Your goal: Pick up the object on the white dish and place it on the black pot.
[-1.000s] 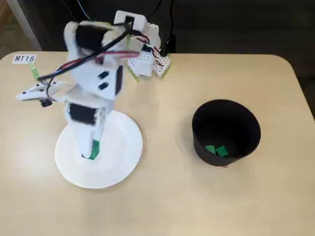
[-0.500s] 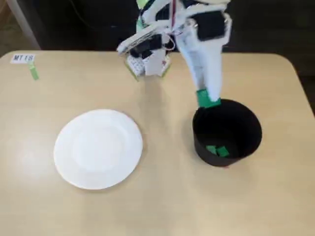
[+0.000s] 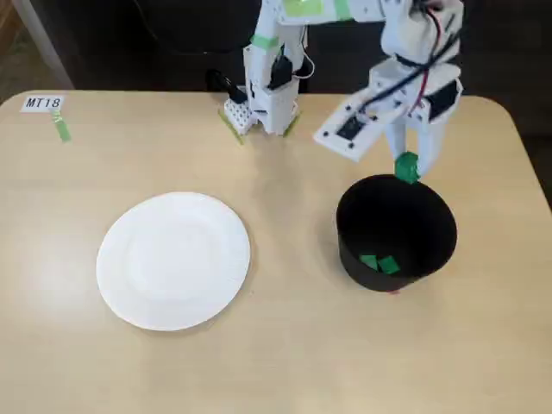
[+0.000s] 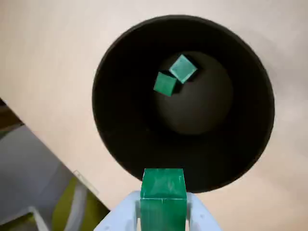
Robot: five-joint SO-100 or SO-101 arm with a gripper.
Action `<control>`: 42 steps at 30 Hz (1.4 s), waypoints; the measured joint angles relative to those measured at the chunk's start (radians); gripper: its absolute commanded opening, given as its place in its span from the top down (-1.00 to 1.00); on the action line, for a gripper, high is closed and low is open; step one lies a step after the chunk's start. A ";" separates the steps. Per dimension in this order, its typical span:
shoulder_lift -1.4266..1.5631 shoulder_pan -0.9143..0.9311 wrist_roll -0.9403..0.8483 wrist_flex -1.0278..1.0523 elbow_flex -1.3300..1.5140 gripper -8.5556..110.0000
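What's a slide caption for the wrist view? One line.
Gripper holds a green cube over the black pot, two cubes already inside.

green cube (image 4: 163, 185) held over black pot's (image 3: 435, 246) rim; two cubes (image 4: 174, 76) inside; white dish (image 3: 172, 260) bare.

In the fixed view the plate (image 3: 173, 260) sits left of the pot (image 3: 396, 233), with two cubes (image 3: 379, 263) lying inside the pot.

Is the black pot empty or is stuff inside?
Not empty: the black pot holds two green cubes on its bottom, seen in both views.
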 measured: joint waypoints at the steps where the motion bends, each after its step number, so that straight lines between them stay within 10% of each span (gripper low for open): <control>1: -0.028 0.000 0.000 -0.009 0.000 0.86; 34: -0.322 0.074 -0.008 -0.075 0.002 0.85; 42: -0.322 0.078 -0.021 -0.069 0.002 0.45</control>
